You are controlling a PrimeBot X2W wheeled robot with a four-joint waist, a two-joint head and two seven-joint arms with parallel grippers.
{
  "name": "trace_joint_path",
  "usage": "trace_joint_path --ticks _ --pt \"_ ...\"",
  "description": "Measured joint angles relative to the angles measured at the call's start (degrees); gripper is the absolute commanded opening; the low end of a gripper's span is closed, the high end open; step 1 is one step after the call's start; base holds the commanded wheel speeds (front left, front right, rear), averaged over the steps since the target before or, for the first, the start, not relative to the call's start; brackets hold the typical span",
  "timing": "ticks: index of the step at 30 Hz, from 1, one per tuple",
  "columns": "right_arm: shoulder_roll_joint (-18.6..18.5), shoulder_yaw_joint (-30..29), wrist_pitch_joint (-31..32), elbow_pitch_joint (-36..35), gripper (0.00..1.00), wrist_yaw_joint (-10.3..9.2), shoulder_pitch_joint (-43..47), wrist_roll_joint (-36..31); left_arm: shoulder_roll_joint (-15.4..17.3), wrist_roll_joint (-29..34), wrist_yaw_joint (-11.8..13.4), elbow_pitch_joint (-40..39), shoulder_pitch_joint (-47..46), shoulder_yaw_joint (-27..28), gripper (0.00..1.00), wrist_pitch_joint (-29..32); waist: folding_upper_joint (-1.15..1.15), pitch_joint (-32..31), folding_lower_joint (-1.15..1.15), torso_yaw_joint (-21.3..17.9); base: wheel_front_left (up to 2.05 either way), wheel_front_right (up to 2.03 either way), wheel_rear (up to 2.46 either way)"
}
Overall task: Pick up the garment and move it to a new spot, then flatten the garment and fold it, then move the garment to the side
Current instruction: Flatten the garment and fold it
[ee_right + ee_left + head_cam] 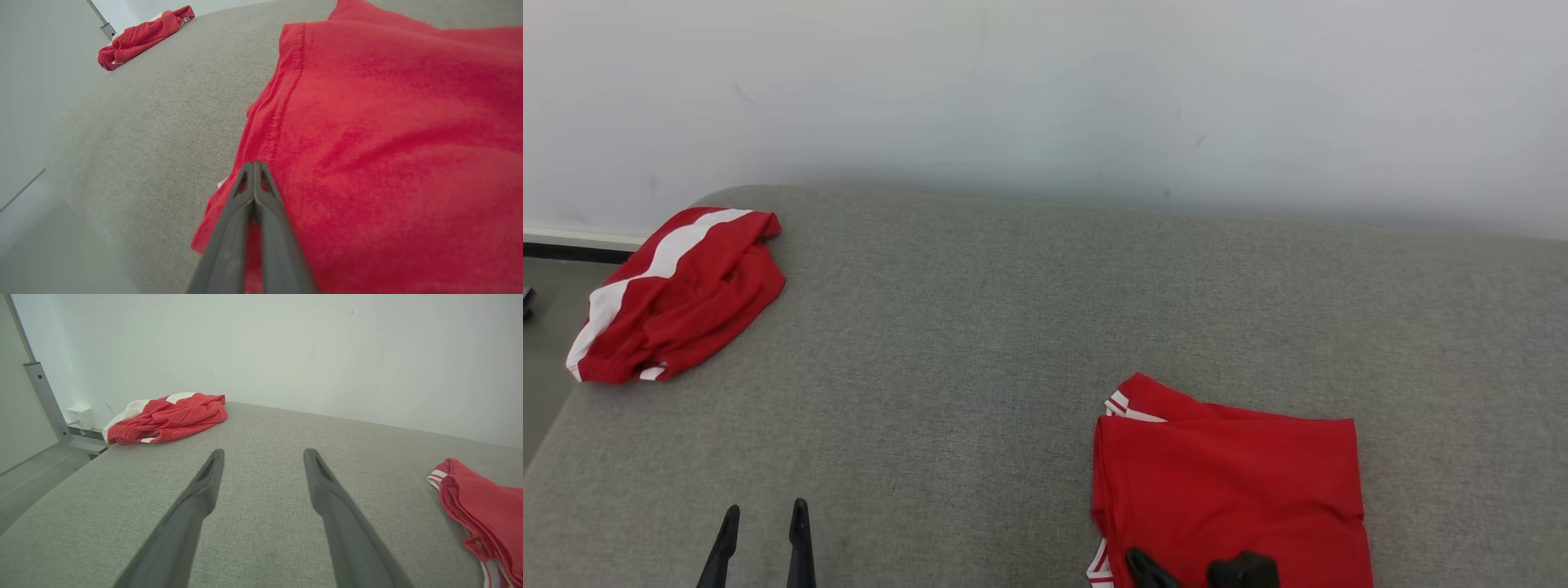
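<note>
The folded red garment [1233,482] is lying flat on the grey padded surface [972,327], at about 5 o'clock in the head view, with white-striped trim peeking out at its 11 and 7 o'clock corners. The right gripper [254,164] is sitting over the garment's 7 o'clock corner with its fingers pressed together, tips against the stitched hem; I cannot tell whether any cloth is caught between them. The left gripper [766,506] is hovering at 7 o'clock over bare surface, fingers spread wide and holding nothing. A second, crumpled red-and-white garment [678,294] is lying well apart at 10 o'clock.

The garment is looking thin, light and limp, so it is likely going to sag and unfold if lifted by one corner. Pinching through all the stacked layers at the hemmed edge, ideally with both grippers at two corners, is probably going to keep the fold together while it is being slid aside
</note>
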Motion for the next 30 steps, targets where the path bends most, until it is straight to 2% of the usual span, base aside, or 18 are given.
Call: trace_joint_path --ticks 3,6,11,16,23,24,26,27,28,30 --pt "0.09 -0.86 0.01 -1.94 0.00 0.00 -0.86 0.44 -0.02 -0.08 0.00 -0.01 -0.01 0.10 1.00 0.00 0.00 -0.03 0.00 -0.59 0.00 0.00 0.00" --pt "-0.26 -4.30 0.01 -5.63 0.00 0.00 -1.76 0.11 0.03 -0.08 0.00 -0.22 -0.03 0.42 1.00 -0.01 0.00 -0.07 0.00 -1.54 0.00 0.00 0.00" --pt "-3.67 -12.29 0.01 -12.71 0.00 0.00 -1.64 -2.32 0.02 -0.02 0.00 -0.75 -0.05 0.90 1.00 -0.01 0.00 -0.10 0.00 -3.60 0.00 0.00 0.00" --pt "-5.72 -18.93 0.00 -18.47 0.00 0.00 0.98 -4.91 -0.08 0.26 0.00 -0.93 -0.24 1.14 1.00 -0.01 0.00 -0.21 0.00 -5.71 0.00 0.00 0.00" --pt "-5.70 -25.08 0.00 -24.61 0.00 0.00 6.37 -6.73 -0.32 0.34 0.00 -1.60 -0.23 2.47 1.00 0.00 0.00 -0.94 0.00 -7.90 0.00 0.00 0.00" --pt "-5.63 -25.38 0.00 -25.20 0.11 0.00 7.25 -7.15 -0.32 0.15 0.00 -1.90 -0.23 2.72 1.00 0.00 0.00 -1.12 0.00 -8.09 0.00 0.00 0.00" --pt "-5.43 -25.76 0.00 -25.95 0.49 0.00 8.68 -7.77 -0.34 0.20 0.00 -2.34 -0.11 3.11 1.00 0.00 0.00 -1.51 0.00 -8.46 0.00 0.00 0.00" --pt "-5.14 -26.29 0.00 -26.55 0.82 0.00 9.92 -8.15 -0.37 0.30 0.00 -2.59 0.26 3.57 1.00 0.00 0.00 -1.90 0.00 -8.77 0.00 0.00 0.00" --pt "-5.14 -26.29 0.00 -26.55 1.00 0.00 9.92 -8.15 -0.37 0.30 0.00 -2.59 0.26 3.57 1.00 0.00 0.00 -1.90 0.00 -8.77 0.00 0.00 0.00" --pt "-4.95 -26.88 0.00 -27.47 1.00 0.00 11.10 -8.71 -0.20 0.98 0.00 -2.32 1.02 3.88 1.00 0.00 0.00 -2.47 0.00 -9.09 0.00 0.00 0.00"
